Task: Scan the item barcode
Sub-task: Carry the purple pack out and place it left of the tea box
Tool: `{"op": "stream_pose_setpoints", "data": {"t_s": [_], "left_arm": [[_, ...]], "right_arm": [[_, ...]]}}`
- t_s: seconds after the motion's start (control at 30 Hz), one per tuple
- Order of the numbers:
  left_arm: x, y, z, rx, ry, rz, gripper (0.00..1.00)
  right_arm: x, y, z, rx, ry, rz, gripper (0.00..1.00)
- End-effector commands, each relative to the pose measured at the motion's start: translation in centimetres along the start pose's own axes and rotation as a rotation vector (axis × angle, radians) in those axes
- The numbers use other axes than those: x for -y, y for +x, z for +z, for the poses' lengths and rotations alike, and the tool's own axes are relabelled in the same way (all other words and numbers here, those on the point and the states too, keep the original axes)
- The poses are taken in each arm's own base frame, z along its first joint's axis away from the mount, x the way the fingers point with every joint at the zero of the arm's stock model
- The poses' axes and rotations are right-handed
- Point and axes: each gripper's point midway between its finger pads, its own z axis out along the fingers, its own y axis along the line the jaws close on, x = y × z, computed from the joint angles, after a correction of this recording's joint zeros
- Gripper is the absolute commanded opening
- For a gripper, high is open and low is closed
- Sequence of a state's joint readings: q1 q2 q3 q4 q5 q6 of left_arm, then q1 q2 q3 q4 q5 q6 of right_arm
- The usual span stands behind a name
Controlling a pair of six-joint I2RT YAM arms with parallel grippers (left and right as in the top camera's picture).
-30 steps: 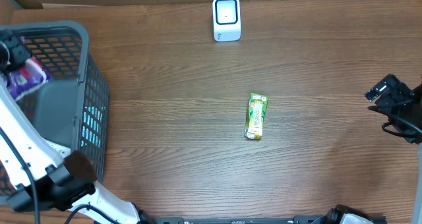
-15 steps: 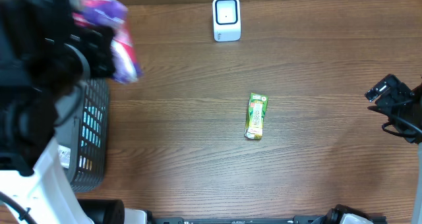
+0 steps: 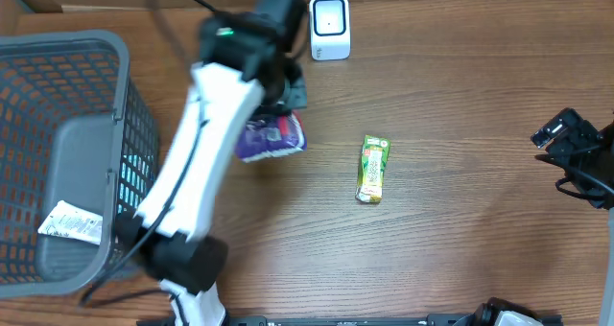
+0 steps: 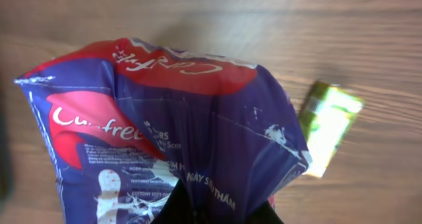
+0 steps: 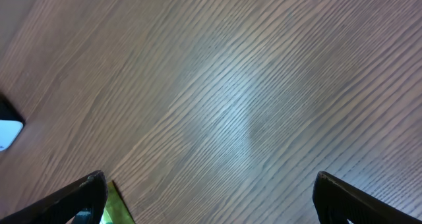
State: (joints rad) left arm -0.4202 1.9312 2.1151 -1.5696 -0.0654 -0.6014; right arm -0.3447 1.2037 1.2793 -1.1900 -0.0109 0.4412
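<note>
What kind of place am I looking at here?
Probably a mock shop checkout on a wooden table: a white barcode scanner at the far edge, a grey shopping basket, and packaged goods like the purple packet and green carton.

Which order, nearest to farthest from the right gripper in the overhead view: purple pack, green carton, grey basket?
From the right gripper, at the table's right edge:
1. green carton, lying mid-table.
2. purple pack, left of centre, under the left arm.
3. grey basket, at the far left edge.
</note>
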Motion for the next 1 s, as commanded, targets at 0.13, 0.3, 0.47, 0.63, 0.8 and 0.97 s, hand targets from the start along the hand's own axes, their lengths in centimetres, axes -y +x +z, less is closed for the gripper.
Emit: {"op": "stream_pose_setpoints", "data": {"t_s": [0.13, 0.3, 0.47, 0.63, 0.8, 0.97], "left_arm": [[3.2, 2.7, 10.0, -0.181, -0.083, -0.042, 0.04], [4.7, 4.0, 13.9, -0.234, -0.125, 0.009, 0.05], [4.8, 3.7, 14.7, -0.237, -0.119, 0.053, 0.63], [4.4, 1.9, 13.3, -0.209, -0.090, 0.072, 0.79], [4.4, -1.9, 7.8, -0.107, -0.021, 0.079, 0.76], [3.1, -5.7, -1.3, 0.090, 0.088, 0.077, 0.73]], "right_arm": [[-0.2, -0.6, -0.4, 0.024, -0.005, 0.006, 1.00], [-0.2, -0.6, -0.4, 0.024, -0.005, 0.006, 1.00], [-0.2, -0.6, -0.4, 0.024, -0.005, 0.006, 1.00], [-0.2, -0.6, -0.4, 0.024, -0.005, 0.006, 1.00], [-0.2, -0.6, -0.4, 0.024, -0.005, 0.006, 1.00], [-0.2, -0.6, -0.4, 0.024, -0.005, 0.006, 1.00]]}}
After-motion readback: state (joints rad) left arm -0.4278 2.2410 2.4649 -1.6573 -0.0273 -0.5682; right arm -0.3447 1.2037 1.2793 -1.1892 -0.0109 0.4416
